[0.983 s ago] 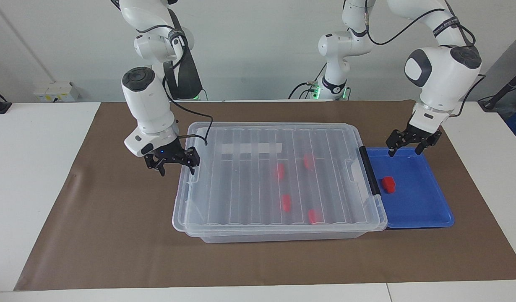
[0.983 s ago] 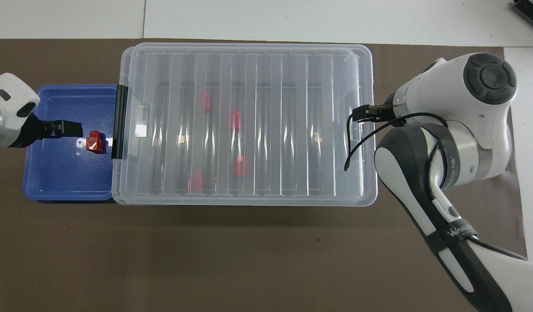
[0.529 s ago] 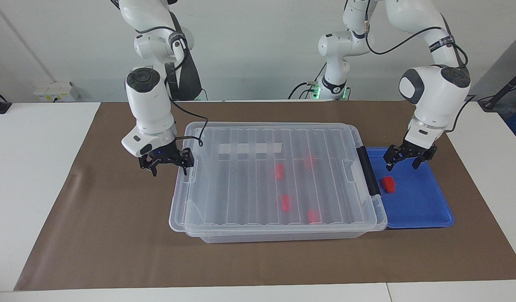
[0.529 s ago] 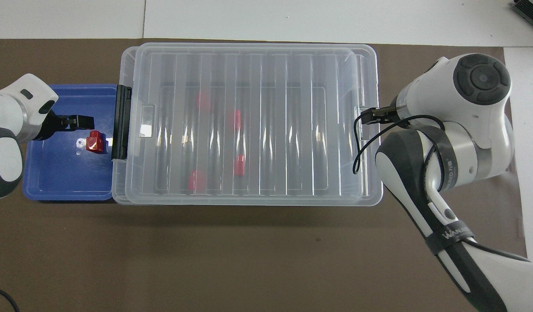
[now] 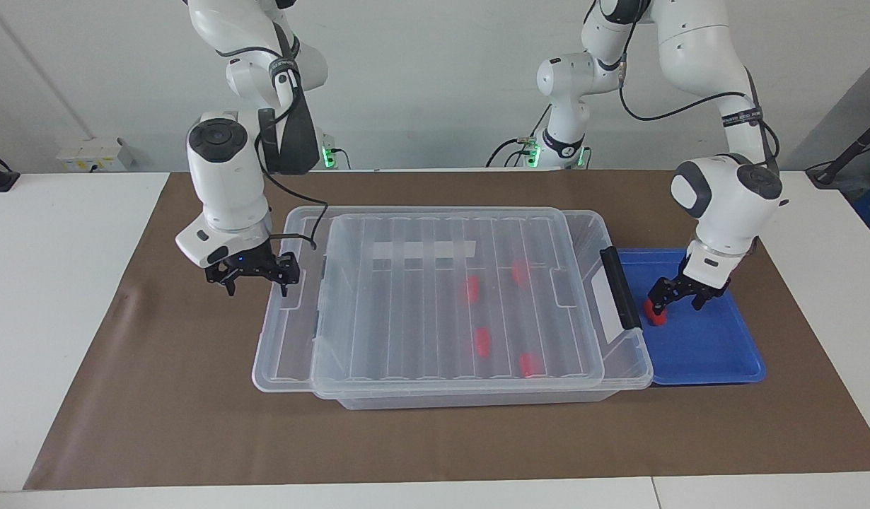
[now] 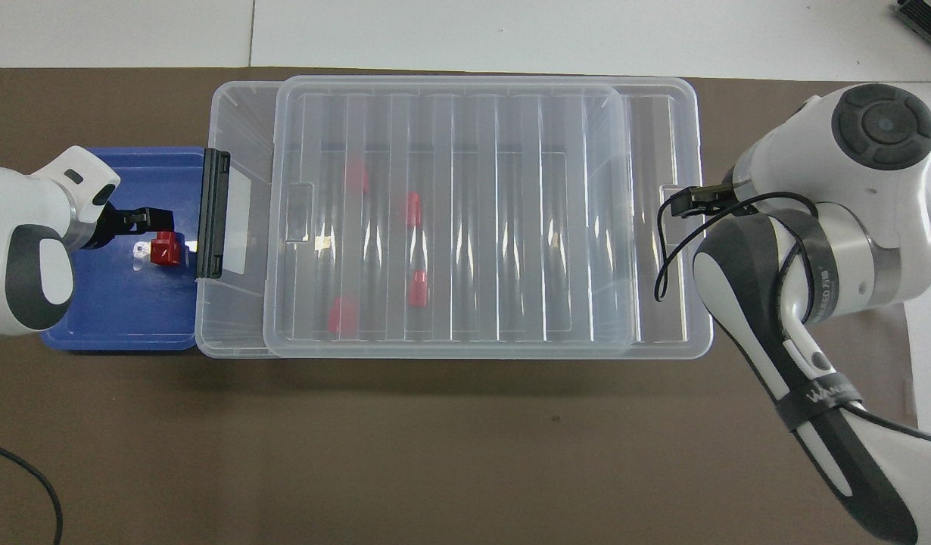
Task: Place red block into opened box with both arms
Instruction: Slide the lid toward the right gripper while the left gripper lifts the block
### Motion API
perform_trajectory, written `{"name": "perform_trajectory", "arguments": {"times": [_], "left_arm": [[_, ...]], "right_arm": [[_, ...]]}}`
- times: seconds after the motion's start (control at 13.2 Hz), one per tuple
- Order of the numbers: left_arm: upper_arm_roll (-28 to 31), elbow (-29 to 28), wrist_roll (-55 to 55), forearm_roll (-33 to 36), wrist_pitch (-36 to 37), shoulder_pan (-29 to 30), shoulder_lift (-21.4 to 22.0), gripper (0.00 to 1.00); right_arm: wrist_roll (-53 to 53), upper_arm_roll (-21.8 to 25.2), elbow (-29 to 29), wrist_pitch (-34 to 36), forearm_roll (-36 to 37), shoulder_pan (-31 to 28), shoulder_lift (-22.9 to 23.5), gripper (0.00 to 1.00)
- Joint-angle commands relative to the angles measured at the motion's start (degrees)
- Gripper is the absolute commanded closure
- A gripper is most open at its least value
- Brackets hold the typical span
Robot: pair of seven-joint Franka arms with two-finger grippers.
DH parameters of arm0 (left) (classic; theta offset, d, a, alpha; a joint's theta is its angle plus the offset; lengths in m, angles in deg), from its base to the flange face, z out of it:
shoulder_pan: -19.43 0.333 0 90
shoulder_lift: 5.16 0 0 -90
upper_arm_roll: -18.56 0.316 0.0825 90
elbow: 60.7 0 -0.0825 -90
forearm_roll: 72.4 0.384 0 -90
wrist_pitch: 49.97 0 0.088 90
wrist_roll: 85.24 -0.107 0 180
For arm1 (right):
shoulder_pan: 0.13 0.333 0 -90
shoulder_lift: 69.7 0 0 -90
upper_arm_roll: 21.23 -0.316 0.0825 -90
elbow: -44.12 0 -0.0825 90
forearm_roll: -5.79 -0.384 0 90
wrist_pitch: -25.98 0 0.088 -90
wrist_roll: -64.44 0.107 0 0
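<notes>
A red block (image 5: 658,316) (image 6: 163,250) lies in the blue tray (image 5: 711,346) (image 6: 110,303). My left gripper (image 5: 679,300) (image 6: 151,218) is open and low over the tray, one fingertip right at the block. The clear box (image 5: 477,399) (image 6: 235,318) stands beside the tray. Its ribbed lid (image 5: 283,339) (image 6: 662,265) is slid toward the right arm's end, leaving a gap by the black handle (image 5: 621,297). My right gripper (image 5: 254,279) (image 6: 689,200) is open at the lid's overhanging end, one finger against its rim.
Several red blocks (image 5: 481,339) (image 6: 412,288) lie inside the box under the lid. A brown mat (image 5: 159,396) covers the table. The right arm's cable (image 6: 662,257) hangs over the lid's end.
The right gripper moved toward the right arm's end and the lid slid with it, opening the box by the handle. The left gripper came down to the red block.
</notes>
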Motion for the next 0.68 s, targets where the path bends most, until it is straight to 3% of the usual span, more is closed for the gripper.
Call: {"name": "perform_trajectory", "arguments": {"times": [0.0,0.45,0.53,0.6], "left_arm": [[-0.17,-5.06,-0.86,-0.92,-5.80,0.58,0.37,0.00],[-0.17,-7.45,-0.95,-0.92,-8.28,0.49,0.28,0.00],[-0.17,-7.45,-0.86,-0.92,-8.29,0.32,0.28,0.05],[-0.17,-7.45,-0.95,-0.92,-8.29,0.23,0.28,0.28]], "right_arm": [[-2.38,-0.37,-0.15,1.74,1.45,-2.57,-0.30,0.00],[-5.29,-0.11,-0.15,3.06,1.71,-7.14,-0.92,0.00],[-5.29,-0.11,0.03,3.76,1.80,-7.50,-1.01,0.00],[-5.99,-0.02,0.12,4.11,2.15,-7.76,-1.01,0.00]]}}
